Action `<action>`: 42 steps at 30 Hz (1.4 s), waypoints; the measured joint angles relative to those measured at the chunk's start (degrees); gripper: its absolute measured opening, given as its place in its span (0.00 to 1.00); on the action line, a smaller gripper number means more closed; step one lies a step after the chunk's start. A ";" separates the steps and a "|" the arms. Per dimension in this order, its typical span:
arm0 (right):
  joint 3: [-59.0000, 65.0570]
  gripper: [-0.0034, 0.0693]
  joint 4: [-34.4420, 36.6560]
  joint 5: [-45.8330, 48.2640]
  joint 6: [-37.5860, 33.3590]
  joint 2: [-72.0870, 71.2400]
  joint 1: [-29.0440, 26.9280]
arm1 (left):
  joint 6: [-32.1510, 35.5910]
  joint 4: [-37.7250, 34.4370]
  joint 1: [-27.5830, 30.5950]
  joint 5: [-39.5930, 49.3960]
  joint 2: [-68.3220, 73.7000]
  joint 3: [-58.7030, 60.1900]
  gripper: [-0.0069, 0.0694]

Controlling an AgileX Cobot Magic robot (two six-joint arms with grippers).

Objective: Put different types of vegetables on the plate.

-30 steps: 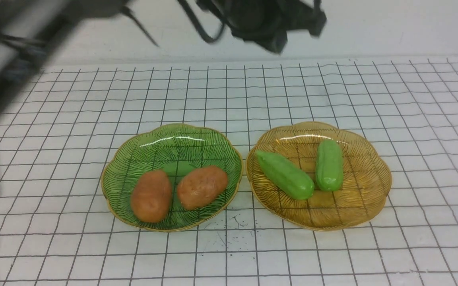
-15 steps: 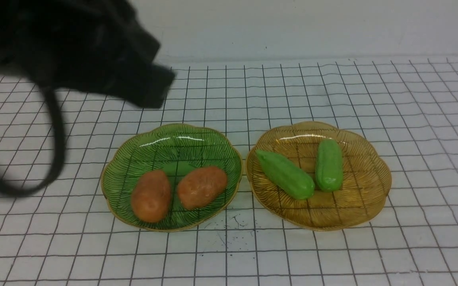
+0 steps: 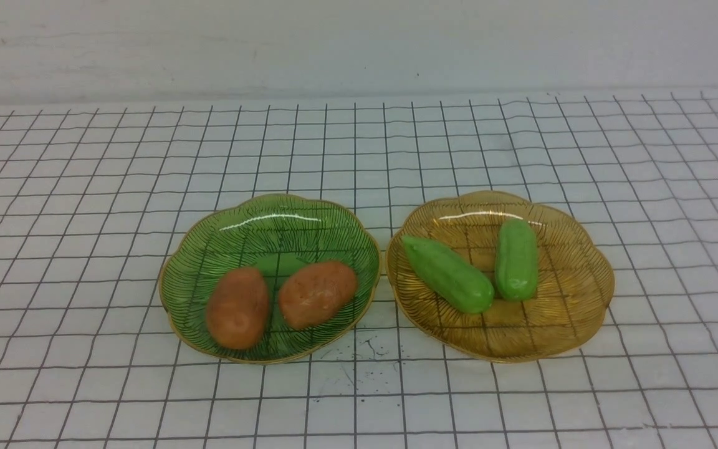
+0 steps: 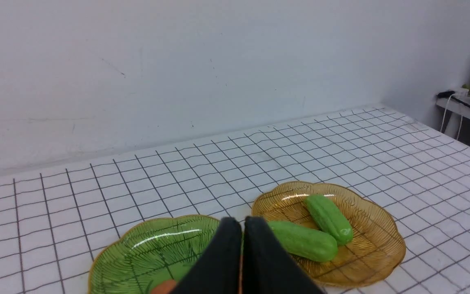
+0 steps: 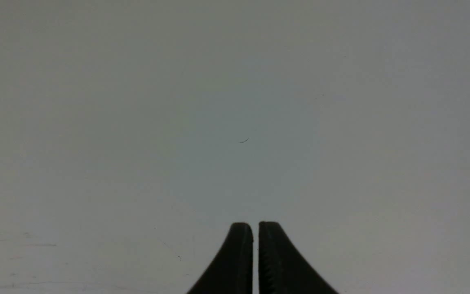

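Gone from the front view is the dark arm that blurred across it a moment ago; neither the vegetables nor the plates have shifted. The left gripper is clenched on nothing, its tips pressed together, hanging above the counter. Ahead of and below it both plates sit side by side, rims nearly touching. The green plate carries the two potatoes, lying next to each other. The amber plate carries the two cucumbers, their near ends close together. Past this gripper's fingers only a sliver of one potato shows. The right gripper is likewise clenched and empty, facing a plain pale surface.
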 joint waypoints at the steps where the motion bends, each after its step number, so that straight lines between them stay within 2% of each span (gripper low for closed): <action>1: 0.00 0.07 0.00 0.00 0.00 0.00 0.00 | 0.41 -0.05 0.00 0.00 0.00 0.07 0.08; 8: 0.00 0.07 0.00 0.00 0.00 0.00 0.00 | 4.04 -0.17 0.00 0.25 0.00 0.77 0.08; 31: 0.00 0.07 0.00 0.00 0.00 0.00 0.00 | 4.21 -0.05 0.00 0.70 0.00 0.77 0.08; 39: 0.00 0.07 0.00 0.00 0.07 0.00 0.00 | 7.29 -7.24 1.22 -0.70 0.00 0.77 0.08; 41: 0.00 0.07 0.00 0.00 0.07 0.00 0.00 | 11.11 -10.03 3.87 -0.88 0.00 0.92 0.08; 42: 0.00 0.07 0.00 -0.05 0.07 0.00 0.00 | 14.82 -12.48 7.63 -1.95 -0.12 1.64 0.08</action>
